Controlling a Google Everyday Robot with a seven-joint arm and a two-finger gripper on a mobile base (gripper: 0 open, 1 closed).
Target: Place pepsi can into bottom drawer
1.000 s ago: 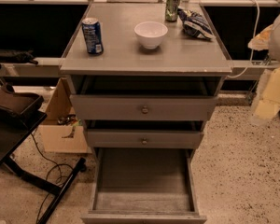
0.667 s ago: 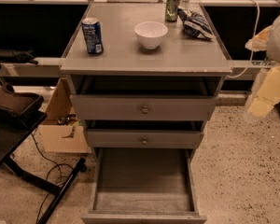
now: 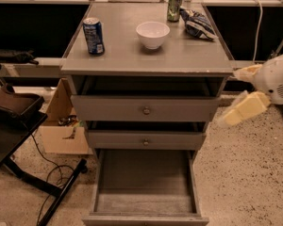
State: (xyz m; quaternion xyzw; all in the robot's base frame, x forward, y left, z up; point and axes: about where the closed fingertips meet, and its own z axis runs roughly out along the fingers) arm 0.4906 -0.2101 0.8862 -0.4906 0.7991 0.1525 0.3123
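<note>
The pepsi can [image 3: 94, 36] stands upright on the left side of the grey cabinet top [image 3: 132, 58]. The bottom drawer [image 3: 144, 187] is pulled fully open at the front, and its worn floor is bare. My gripper [image 3: 231, 98] is at the right edge of the view, beside the cabinet's right side at about the height of the top drawer. Its cream fingers [image 3: 245, 109] are spread apart and hold nothing. It is far from the can.
A white bowl [image 3: 153, 34] sits mid-top. A green can [image 3: 174, 6] and a chip bag [image 3: 198, 23] are at the back right. Two knobbed drawers [image 3: 145, 109] are slightly open. A cardboard box [image 3: 61, 128] and a black stand [image 3: 19, 126] are on the left floor.
My gripper has moved left and slightly down, closer to the cabinet's right side. The can, bowl and drawers have not moved.
</note>
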